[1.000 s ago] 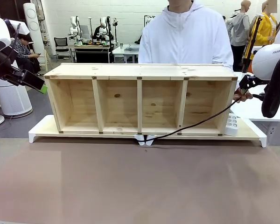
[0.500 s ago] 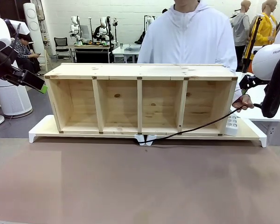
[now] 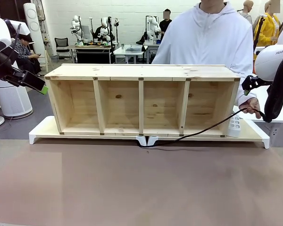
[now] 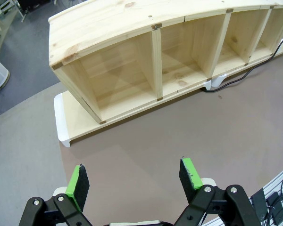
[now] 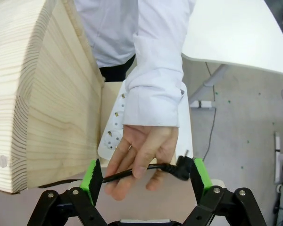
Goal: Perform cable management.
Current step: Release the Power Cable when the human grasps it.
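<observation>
Right wrist view is showing you that the person's hand (image 5: 141, 153) is holding the cable (image 5: 132, 172) just behind its plug (image 5: 179, 167), and it is carrying that plug away, below and beyond the right end effector (image 5: 145, 176) pads. The jaws are standing wide, and you can see the green pads apart from the plug, so nothing is gripped. Behind the hand, the white power strip (image 5: 114, 132) is lying on the white riser beside the end wall of the wooden shelf (image 5: 42, 94).

From the front, the cable (image 3: 198, 131) is running from the person's hand (image 3: 251, 106) at the right end of the shelf (image 3: 141, 101), sloping down across the right-hand compartment and reaching the desk (image 3: 141, 188) at the riser's front edge near its middle, where it is ending in a small bend.

The left end effector (image 4: 134, 176) is hanging wide above the desk's bare front-left area, holding nothing.

You are judging this as the person taking the cable away, early in the tidying. Next, you are looking to keep the right pads open and still while the hand carries the plug away.
</observation>
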You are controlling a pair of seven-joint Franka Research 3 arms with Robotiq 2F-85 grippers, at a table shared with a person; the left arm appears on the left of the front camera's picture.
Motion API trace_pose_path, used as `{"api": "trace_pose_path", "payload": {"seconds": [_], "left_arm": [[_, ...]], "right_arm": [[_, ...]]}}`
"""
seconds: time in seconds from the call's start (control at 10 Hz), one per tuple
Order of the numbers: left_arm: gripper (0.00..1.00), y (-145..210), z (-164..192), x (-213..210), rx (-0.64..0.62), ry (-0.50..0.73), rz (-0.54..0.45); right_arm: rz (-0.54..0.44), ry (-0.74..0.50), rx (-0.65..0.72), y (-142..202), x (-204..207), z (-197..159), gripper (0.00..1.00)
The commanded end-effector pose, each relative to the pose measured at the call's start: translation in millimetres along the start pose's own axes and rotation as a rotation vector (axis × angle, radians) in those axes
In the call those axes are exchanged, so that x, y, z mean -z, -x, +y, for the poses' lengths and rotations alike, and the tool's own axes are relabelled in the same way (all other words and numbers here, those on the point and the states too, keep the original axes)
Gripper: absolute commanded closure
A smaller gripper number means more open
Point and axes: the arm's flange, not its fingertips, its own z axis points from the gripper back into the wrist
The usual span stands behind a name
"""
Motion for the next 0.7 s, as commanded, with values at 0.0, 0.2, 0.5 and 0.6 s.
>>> {"api": "trace_pose_path", "payload": {"seconds": [0.0,0.2,0.5,0.6], "left_arm": [[0.0,-0.3,0.6,0.4,-0.004,0.0,0.0],[0.0,-0.3,0.6,0.4,-0.004,0.0,0.0],[0.0,-0.3,0.6,0.4,-0.004,0.0,0.0],[0.0,-0.3,0.6,0.4,-0.004,0.0,0.0]], "right_arm": [[0.0,-0.001,0.0,0.1,0.1,0.2,0.04],[0.0,-0.001,0.0,0.1,0.1,0.2,0.04],[0.0,-0.001,0.0,0.1,0.1,0.2,0.04],[0.0,-0.001,0.0,0.1,0.1,0.2,0.04]]}}
